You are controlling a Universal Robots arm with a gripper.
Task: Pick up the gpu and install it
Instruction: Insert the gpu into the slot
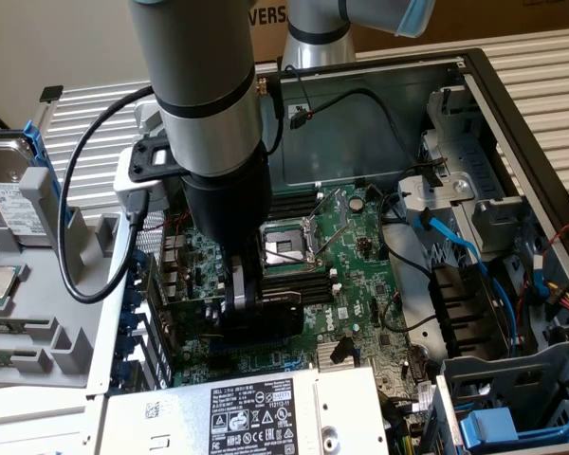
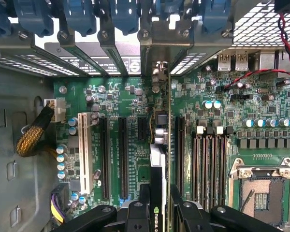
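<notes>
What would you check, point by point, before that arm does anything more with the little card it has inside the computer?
1. Card gripped: ok. The gripper is shut on the gpu, which stands edge-on between its fingers.
2. Card over the motherboard: ok, it stands among the expansion slots.
3. Card lined up with one slot: cannot tell.
4. Silver bracket meets the rear slot opening: cannot tell.
5. Card pushed fully home: cannot tell.
6. Red cable away from the card: ok.

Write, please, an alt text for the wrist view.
The hand grips the gpu on edge, upright over the green motherboard among its expansion slots. Blue slot latches line the case's rear; an empty CPU socket sits aside.
</notes>
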